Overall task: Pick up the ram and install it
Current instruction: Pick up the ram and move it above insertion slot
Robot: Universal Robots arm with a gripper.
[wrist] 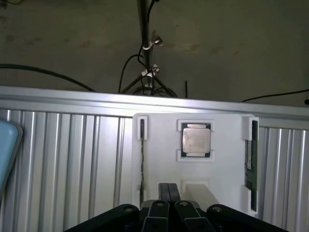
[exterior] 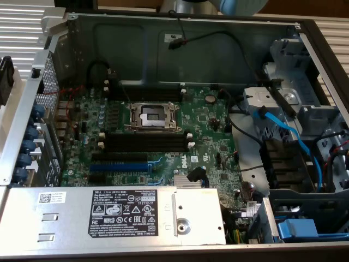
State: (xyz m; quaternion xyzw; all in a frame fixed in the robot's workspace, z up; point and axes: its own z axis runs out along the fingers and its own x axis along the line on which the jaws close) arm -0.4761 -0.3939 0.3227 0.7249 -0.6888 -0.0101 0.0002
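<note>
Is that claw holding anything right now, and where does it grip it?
Nothing. The gripper is shut empty above the white tray; the ram sits in the tray's edge slot.

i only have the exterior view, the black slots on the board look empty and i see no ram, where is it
observer: in the wrist view the ram stands on edge in a side slot of a white holder, which lies on a ribbed metal surface.
operator: is the gripper on it
observer: no. The gripper is shut with nothing in it, and it is over the middle of the holder, apart from the ram.
</note>
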